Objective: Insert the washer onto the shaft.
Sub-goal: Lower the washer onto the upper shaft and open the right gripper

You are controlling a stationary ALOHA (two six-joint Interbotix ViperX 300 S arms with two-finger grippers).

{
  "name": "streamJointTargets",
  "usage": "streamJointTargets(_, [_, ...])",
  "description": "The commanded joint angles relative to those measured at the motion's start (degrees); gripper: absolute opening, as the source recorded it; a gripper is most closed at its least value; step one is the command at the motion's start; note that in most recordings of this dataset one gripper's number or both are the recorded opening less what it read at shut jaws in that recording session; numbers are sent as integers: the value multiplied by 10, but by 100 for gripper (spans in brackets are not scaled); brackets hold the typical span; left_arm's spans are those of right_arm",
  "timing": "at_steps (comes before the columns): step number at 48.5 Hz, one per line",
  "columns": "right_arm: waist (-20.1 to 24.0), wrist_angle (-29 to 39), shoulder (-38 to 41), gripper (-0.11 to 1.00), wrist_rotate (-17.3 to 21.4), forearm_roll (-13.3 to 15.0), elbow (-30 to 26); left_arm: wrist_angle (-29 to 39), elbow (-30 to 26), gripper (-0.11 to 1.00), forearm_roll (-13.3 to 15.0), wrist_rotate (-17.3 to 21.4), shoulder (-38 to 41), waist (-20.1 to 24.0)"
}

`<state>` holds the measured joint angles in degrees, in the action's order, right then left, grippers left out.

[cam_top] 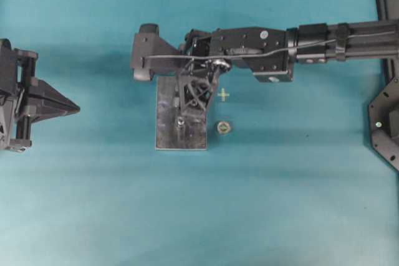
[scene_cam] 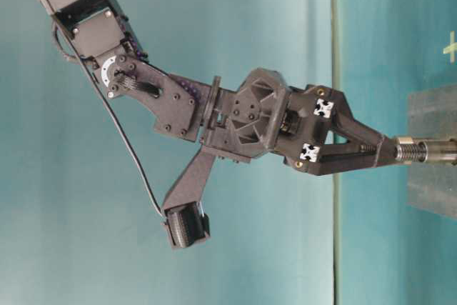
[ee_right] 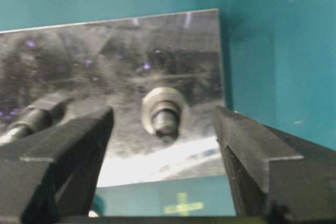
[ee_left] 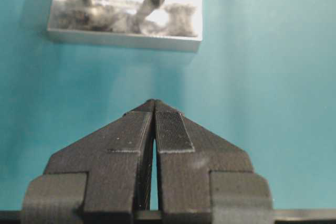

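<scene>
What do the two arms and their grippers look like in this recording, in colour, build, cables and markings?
Both arms are matte black. The right gripper has ribbed, truss-like 3D-printed fingers, a thin cable along its arm, a round silver sticker and two small black-and-white square markers on the wrist. The left gripper has wedge-shaped black fingers with finely ridged pads.

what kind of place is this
Probably a robotics lab bench: two arms over a bare teal table, the right fingers spread around a shaft on a metal plate.
</scene>
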<state>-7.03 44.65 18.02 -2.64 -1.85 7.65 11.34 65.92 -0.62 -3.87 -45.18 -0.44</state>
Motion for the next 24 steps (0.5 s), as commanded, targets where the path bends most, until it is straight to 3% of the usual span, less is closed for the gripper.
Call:
streamJointTargets(1, [5, 0, -15, 72, -4, -3, -11, 1, -16, 0, -2, 0, 3, 0])
streamJointTargets(15, [-29, 0, -15, 68, -2, -1, -11, 0, -16, 0, -1, 0, 3, 0])
streamJointTargets(24, [-19, 0, -4, 68, -4, -3, -11, 1, -15, 0, -1, 0, 3, 0])
